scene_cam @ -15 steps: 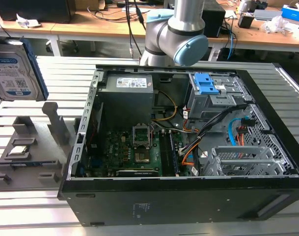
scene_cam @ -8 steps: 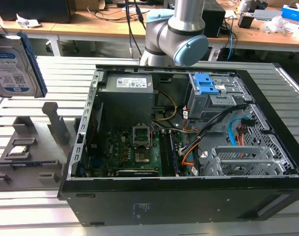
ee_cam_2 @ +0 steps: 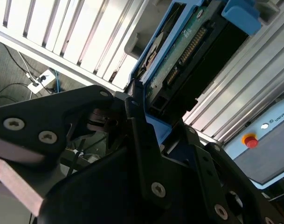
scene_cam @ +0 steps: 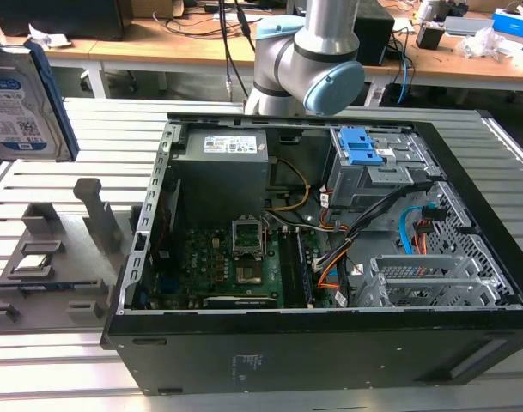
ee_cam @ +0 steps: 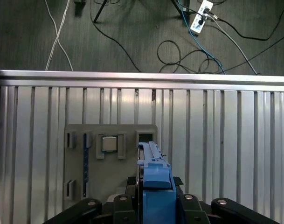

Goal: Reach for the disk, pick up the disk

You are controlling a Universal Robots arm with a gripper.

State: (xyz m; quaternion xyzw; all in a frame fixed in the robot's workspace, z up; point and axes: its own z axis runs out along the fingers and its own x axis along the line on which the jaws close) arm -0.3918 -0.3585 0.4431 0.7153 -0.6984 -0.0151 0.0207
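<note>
Bright even light w/ soft shadows

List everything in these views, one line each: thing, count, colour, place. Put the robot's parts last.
disk: one, silver with a white-and-blue label and blue rails, held above the table at the exterior view's left
computer case: one, black, open, on the middle of the table
power supply: one, grey, inside the case
motherboard: one, green, on the case floor
blue brackets: stacked, count unclear, bright blue, in the case's drive bay
fixture: one, grey, on the table at the exterior view's left of the case
chip: one, silver, square, seated in the fixture
table: one, slatted aluminium
arm: one, silver and pale blue, behind the case
pincer: one, black, shut on the disk
</note>
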